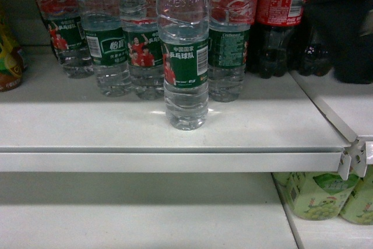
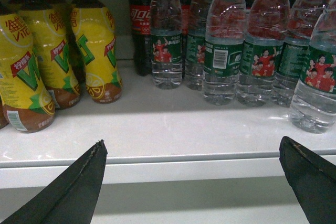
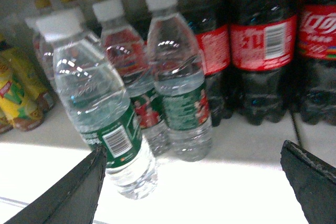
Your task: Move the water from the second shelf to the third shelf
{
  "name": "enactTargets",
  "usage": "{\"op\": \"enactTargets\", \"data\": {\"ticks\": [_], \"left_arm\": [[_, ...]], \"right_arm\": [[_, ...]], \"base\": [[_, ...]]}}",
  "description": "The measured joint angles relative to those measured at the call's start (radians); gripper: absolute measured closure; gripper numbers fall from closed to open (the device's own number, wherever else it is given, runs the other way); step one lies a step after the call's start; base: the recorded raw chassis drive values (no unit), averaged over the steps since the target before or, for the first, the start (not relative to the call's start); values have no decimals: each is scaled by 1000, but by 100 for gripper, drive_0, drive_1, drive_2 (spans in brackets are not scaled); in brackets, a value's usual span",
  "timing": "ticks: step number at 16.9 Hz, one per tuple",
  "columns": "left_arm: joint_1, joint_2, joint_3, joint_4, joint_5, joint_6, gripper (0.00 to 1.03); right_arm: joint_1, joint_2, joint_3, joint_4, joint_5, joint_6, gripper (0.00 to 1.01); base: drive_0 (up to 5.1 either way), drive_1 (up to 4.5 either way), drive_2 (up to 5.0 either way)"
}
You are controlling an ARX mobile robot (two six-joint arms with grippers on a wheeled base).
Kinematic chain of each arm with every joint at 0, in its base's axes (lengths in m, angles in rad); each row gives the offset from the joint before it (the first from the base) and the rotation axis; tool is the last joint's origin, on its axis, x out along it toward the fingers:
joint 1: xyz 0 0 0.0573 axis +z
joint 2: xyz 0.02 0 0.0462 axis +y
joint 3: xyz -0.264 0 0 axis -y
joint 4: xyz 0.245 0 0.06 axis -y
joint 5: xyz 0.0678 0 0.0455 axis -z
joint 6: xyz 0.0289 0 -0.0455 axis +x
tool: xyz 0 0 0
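Observation:
Several water bottles stand in a row on the white shelf (image 1: 116,126). One water bottle (image 1: 185,56) stands alone in front of the row, upright, clear and ribbed, with a green label and barcode. In the right wrist view this front bottle (image 3: 100,114) is just beyond the left finger (image 3: 79,192). My right gripper (image 3: 193,147) is open and holds nothing. My left gripper (image 2: 193,140) is also open and empty, level with the shelf's front edge. The water row (image 2: 220,51) lies beyond it, to the right of centre.
Dark cola bottles (image 1: 280,16) with red labels stand right of the water. Yellow tea bottles (image 2: 31,72) fill the shelf's left. A black part of my right arm (image 1: 344,33) is at the far right. Pale green bottles (image 1: 317,193) sit on the lower shelf (image 1: 116,214).

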Motion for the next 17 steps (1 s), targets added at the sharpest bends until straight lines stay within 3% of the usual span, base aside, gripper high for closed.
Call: {"op": "enactTargets", "data": {"ticks": [3,8,11,15,17], "left_arm": [[0,0,0,0,0,0,5],[0,0,0,0,0,0,5],[0,0,0,0,0,0,5],[0,0,0,0,0,0,5],[0,0,0,0,0,0,5]], "right_arm": [[92,155,97,0,4,0,3],[159,301,236,-56,-23,26,3],[183,353,315,-130,-27,52,3],[191,422,417,-243,31,79,3],[196,449,468,-298,53,118,3]], "base": [[0,0,0],[0,0,0],[0,0,0],[0,0,0],[0,0,0]]}}
